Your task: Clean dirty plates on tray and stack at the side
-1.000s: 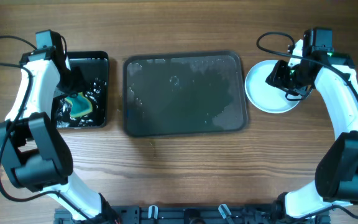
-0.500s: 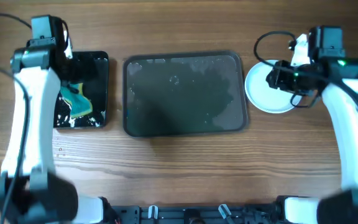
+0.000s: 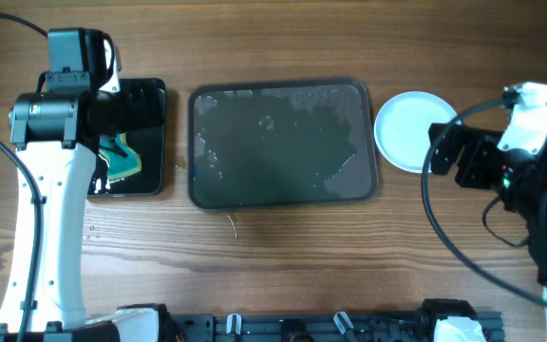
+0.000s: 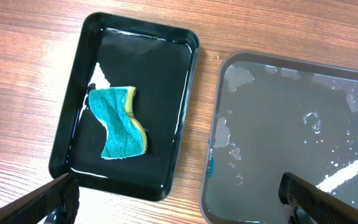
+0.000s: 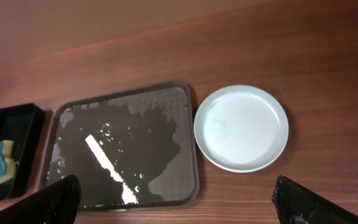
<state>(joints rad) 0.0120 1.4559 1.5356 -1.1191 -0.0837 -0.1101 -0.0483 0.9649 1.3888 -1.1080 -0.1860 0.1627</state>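
Note:
The dark grey tray (image 3: 283,142) lies mid-table, wet with water patches and holding no plates; it also shows as the tray (image 4: 278,149) and the tray (image 5: 148,124). To its right on the wood rests a round white plate (image 3: 411,131), with a faint greenish trace by its left rim in the right wrist view (image 5: 241,127). I cannot tell whether more plates lie under it. My left gripper (image 3: 145,109) hangs open high over the black sponge tray, nothing between its jaws (image 4: 179,202). My right gripper (image 3: 451,157) is open and empty (image 5: 178,199), just right of the plate.
A smaller black tray (image 3: 155,142) at the left holds shallow water and a teal-and-yellow sponge (image 4: 118,122). Bare wood runs along the front of the table. The arm bases stand at the near edge.
Both grippers opened and rose. The left let go of the sponge, which now lies in the black tray. The right drew back off the plate, toward the right and the front.

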